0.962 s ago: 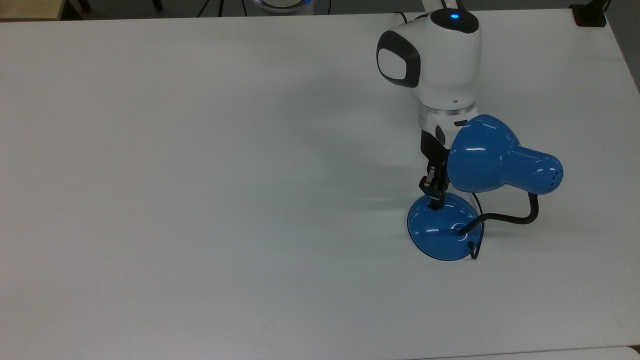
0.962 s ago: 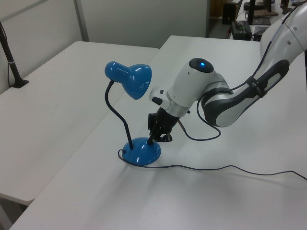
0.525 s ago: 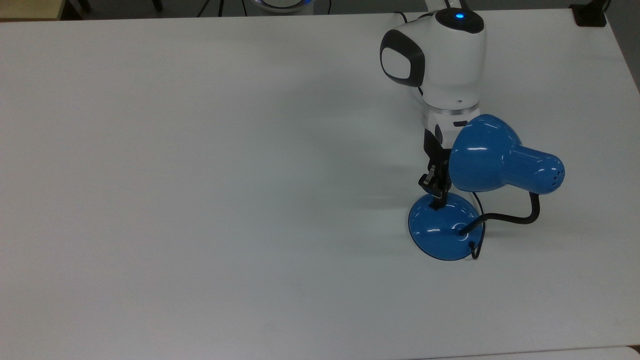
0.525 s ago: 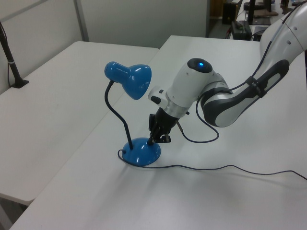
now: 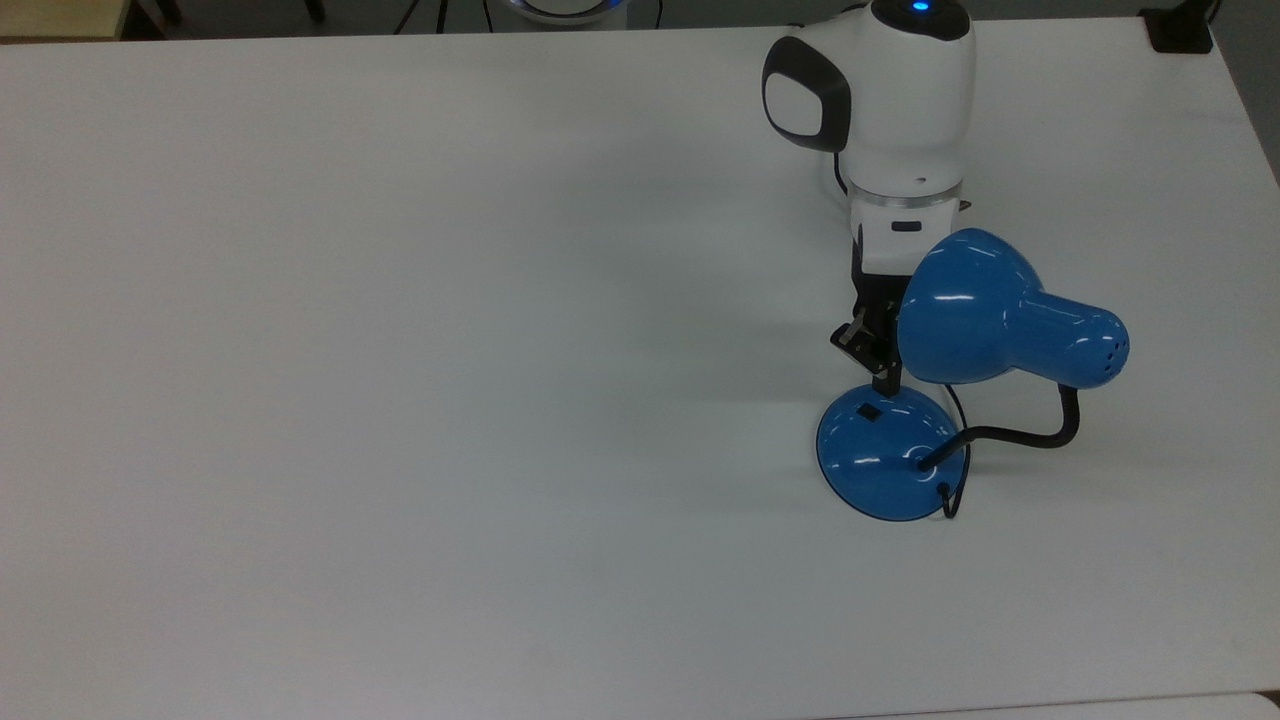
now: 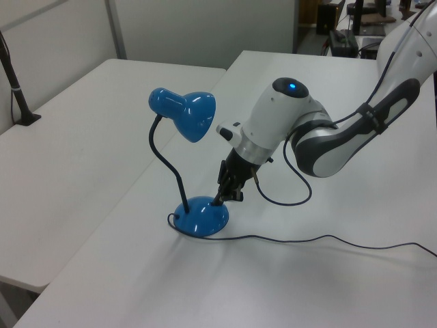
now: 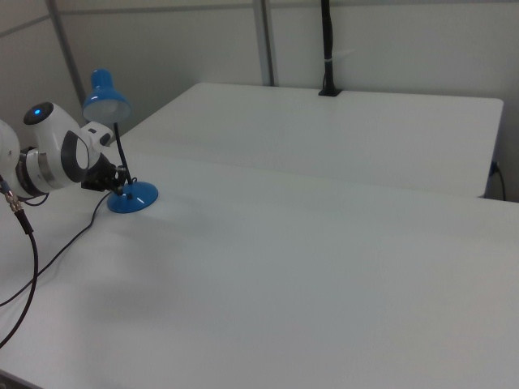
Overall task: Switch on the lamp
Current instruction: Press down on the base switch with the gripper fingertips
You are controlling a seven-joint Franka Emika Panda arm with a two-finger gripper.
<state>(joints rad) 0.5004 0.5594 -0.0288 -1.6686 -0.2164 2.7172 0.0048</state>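
Observation:
The lamp stands on the white table, with its glossy blue shade raised on a black gooseneck above the round blue base. A small black switch sits uncovered on the base's upper part in the top view. No glow comes from the shade. My gripper is shut, its narrow black tip just above the base's rim in the top view and a short way off the switch. In the left view the gripper points down at the base, under the shade. The right view has the lamp base and my gripper at far left.
A thin black cord runs from the base across the table toward the left view's right. A second white table adjoins at the left view's left, with a black post clamped on it. A black clamp sits at the top view's upper right corner.
My gripper has drawn back from the switch toward the top view's top, so the switch it covered now shows. The lamp has stayed in place.

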